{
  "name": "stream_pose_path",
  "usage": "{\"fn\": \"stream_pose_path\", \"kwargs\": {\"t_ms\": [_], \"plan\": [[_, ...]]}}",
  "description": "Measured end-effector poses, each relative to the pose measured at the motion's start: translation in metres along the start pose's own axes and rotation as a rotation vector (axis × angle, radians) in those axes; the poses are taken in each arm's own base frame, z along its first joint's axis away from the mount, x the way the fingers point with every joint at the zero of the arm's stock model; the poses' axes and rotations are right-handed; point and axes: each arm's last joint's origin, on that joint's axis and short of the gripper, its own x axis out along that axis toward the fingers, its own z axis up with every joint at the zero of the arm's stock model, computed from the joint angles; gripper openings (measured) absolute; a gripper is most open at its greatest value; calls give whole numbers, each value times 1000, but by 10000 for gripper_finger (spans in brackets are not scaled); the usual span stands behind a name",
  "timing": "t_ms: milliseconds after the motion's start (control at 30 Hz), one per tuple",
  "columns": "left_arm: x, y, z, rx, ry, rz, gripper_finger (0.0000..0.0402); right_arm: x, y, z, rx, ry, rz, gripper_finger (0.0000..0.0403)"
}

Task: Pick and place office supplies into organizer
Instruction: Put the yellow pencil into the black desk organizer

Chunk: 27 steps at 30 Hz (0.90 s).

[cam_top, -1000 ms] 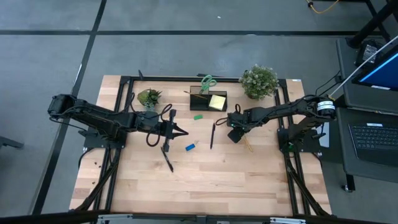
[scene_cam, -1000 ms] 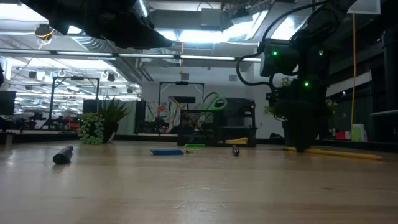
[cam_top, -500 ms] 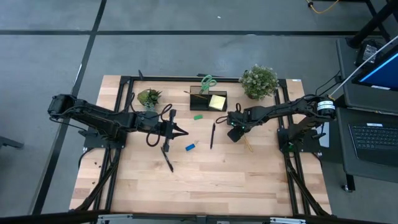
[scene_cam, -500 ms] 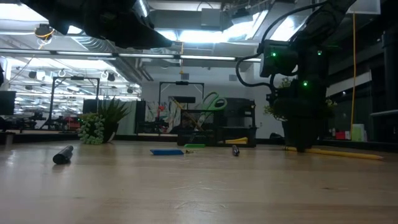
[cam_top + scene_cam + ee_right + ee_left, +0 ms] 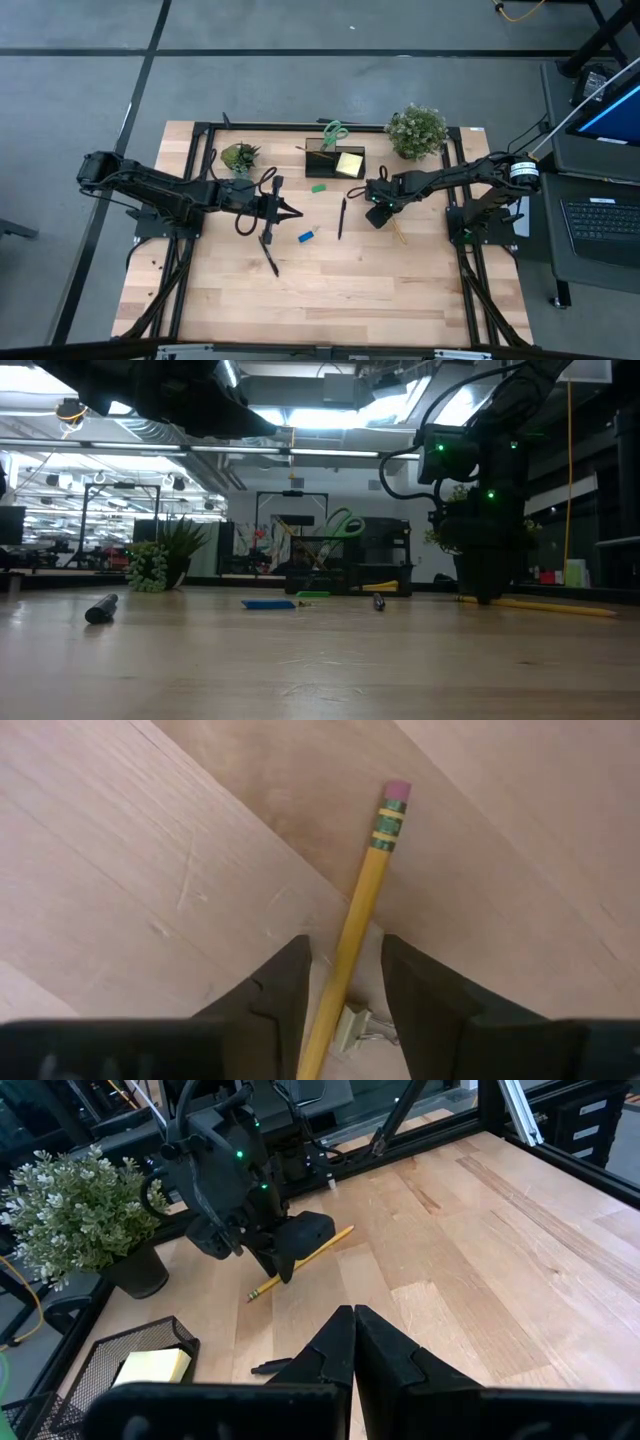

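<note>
My right gripper [image 5: 345, 952] is open and low over the table [image 5: 377, 216]. Its fingers stand on either side of a yellow pencil [image 5: 362, 910] that lies flat on the wood; I see no touch. My left gripper [image 5: 352, 1330] is shut and hovers left of centre [image 5: 290, 212]. The black organizer [image 5: 335, 160] stands at the far edge and holds green-handled scissors [image 5: 334, 130] and a yellow sticky-note pad [image 5: 350, 163]. A green eraser [image 5: 318, 187], a blue eraser [image 5: 307, 236] and two black pens [image 5: 341, 216] [image 5: 270, 255] lie on the table.
A small binder clip [image 5: 352, 1025] lies beside the pencil between my right fingers. Two potted plants stand at the far edge, one left [image 5: 240, 156] and one right [image 5: 417, 130] of the organizer. Bare wood spreads along the near half [image 5: 330, 290].
</note>
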Motion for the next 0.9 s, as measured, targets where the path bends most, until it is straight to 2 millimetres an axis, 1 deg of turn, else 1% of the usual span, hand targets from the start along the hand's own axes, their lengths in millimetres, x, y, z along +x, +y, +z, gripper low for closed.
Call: {"fn": "stream_pose_path", "kwargs": {"t_ms": [300,733,900], "plan": [[0,0,0,1,0,0,3,0,0,0,-20,-3,-1,128],[0,0,0,2,0,0,2,0,1,1,-50,-5,10,60],[0,0,0,2,1,0,5,0,2,1,-68,-12,17,42]]}}
